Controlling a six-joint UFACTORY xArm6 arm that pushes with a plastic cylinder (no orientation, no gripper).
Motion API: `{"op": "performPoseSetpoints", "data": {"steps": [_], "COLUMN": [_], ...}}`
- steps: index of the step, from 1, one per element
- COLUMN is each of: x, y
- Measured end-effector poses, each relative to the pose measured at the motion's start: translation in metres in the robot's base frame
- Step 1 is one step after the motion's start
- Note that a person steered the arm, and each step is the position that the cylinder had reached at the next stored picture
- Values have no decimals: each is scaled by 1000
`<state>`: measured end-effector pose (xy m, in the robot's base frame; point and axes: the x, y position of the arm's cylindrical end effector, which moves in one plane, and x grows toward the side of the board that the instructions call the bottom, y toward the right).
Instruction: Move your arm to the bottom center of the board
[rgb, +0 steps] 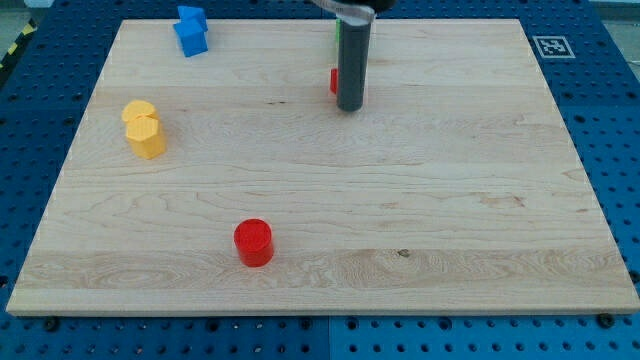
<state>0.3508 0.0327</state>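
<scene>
Blue perforated metal surrounds the bench, a pale wooden board whose four edges all show. No claw is fitted on this arm, so nothing can be open, closed or held; it ends in a dark rod, and my tip rests on the wood in the far half of the board, a little right of centre.

Just left of the rod and apparently touching it, a small red block peeps out, its shape hidden by the rod. A sliver of a green block shows behind the rod farther back. A blue block of irregular shape lies at the far left, a yellow block, lobed in outline, sits at the left side, and a red cylinder stands in the near half, left of centre.

The goal, as I judge it, is the middle of the near edge, which lies almost straight toward the viewer from my tip. A direct pull nearward looks best: the red and green pieces are on the far and left sides of the rod, so drawing away should leave them alone.

Room is generous. The strip between my tip and the near edge is bare wood. The red cylinder stands well left of that line, yet drifting left on the way down could nudge it. Stopping short of the near rim keeps my tip on the wood.
</scene>
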Motion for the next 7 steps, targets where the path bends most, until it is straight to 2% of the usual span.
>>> {"op": "performPoseSetpoints", "data": {"steps": [1,2,4,5,6,7], "x": [-23,-9,79,80,122,196], "y": [4,6,51,51,66,69]}}
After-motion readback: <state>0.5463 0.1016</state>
